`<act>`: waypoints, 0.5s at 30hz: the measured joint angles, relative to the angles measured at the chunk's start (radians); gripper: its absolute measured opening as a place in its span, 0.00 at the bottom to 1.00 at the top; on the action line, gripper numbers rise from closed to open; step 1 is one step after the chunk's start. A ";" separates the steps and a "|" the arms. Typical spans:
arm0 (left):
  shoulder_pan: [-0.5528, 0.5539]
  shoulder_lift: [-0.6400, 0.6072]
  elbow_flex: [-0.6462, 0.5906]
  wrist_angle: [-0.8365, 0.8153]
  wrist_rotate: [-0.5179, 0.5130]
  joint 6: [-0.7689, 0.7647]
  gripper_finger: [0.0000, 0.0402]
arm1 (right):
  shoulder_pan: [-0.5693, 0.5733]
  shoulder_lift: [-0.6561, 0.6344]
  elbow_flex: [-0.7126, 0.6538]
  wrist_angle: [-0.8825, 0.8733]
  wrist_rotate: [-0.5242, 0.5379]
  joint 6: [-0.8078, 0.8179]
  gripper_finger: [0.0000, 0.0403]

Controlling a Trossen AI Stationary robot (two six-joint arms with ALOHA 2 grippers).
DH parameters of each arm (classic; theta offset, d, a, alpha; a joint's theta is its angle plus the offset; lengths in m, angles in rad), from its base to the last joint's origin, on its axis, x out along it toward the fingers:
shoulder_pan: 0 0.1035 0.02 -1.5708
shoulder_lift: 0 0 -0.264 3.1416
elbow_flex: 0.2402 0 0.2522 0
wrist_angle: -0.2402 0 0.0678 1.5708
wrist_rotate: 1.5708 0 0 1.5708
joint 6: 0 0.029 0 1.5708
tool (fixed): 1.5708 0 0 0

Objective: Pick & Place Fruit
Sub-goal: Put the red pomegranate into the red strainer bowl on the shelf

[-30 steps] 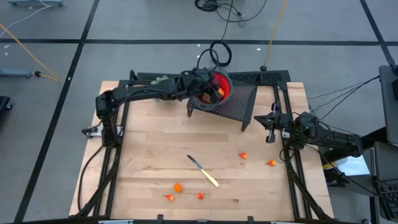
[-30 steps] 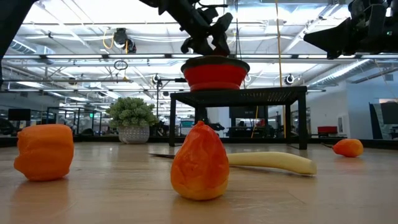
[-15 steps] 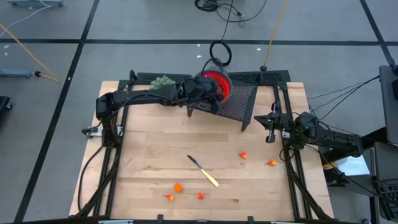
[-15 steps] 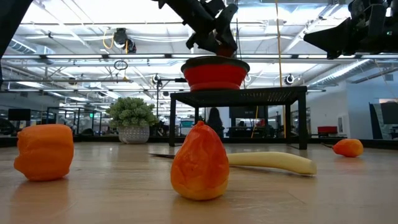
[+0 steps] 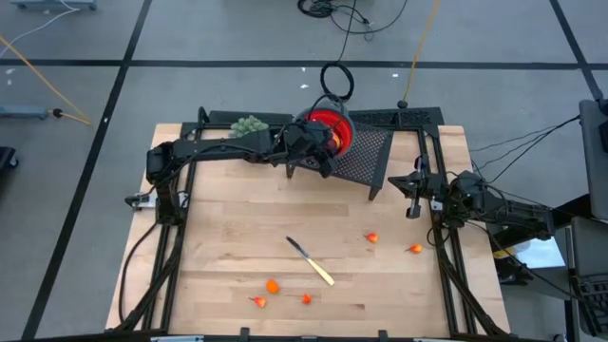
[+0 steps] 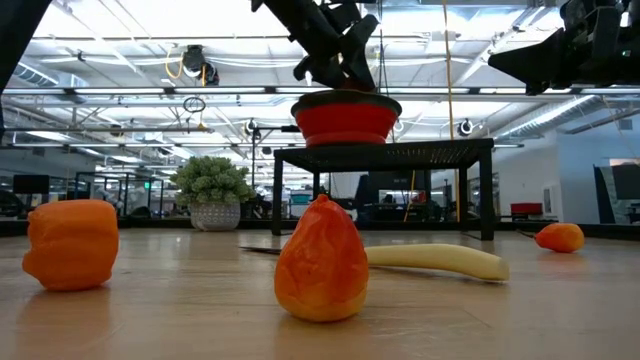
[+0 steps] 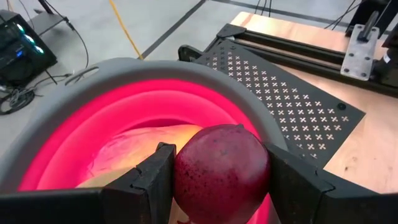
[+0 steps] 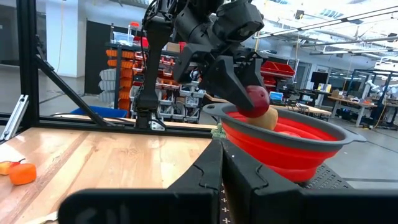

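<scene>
Your left hand [image 7: 219,180] has shifted slightly over the red bowl [image 7: 74,118], pinching a dark red fruit [image 7: 221,171] above its rim. Your right hand [image 8: 222,180], pressed together, waits at the bench's [image 5: 228,228] right edge.

Two dark, slim, jointed arms, the left gripper [image 7: 217,186] with broad black angular jaws.

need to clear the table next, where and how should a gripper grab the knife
Grip the knife across its pale handle, coming straight down from above. It lies flat on the table, so only the top is reachable. The handle looks thicker than the slim blade and points toward the near edge, with clear space around it.
</scene>
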 joint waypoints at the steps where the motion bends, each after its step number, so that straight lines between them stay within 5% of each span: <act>1: 0.000 0.000 0.000 0.000 0.000 0.000 0.53 | 0.000 0.000 0.000 0.000 0.000 0.000 0.00; 15: 0.001 0.000 0.000 0.000 0.004 0.021 0.53 | 0.000 0.000 0.000 0.000 0.000 0.000 0.00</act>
